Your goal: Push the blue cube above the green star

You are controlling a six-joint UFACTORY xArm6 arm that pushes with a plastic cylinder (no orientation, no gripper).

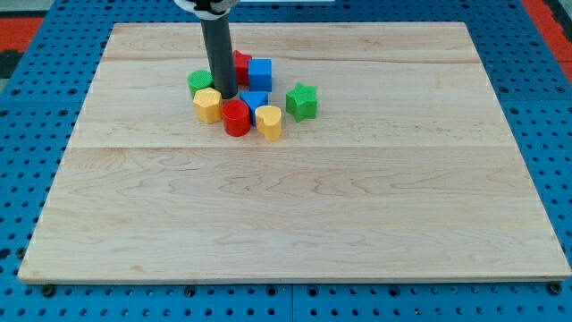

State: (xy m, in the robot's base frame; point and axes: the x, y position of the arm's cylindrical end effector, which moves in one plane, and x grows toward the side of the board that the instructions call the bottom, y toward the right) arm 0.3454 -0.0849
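The blue cube (260, 73) sits near the view's top centre of the wooden board (295, 206). The green star (302, 101) lies below and to the right of it, apart from it. My tip (225, 94) stands just left of the blue cube, amid a tight cluster of blocks. The dark rod rises from the tip to the view's top edge and hides part of the blocks behind it.
Around the tip are a green block (198, 80) at the left, a red block (241, 63) behind the rod, a yellow block (207, 105), a red cylinder (237, 118), a second blue block (256, 101) and a yellow block (269, 122).
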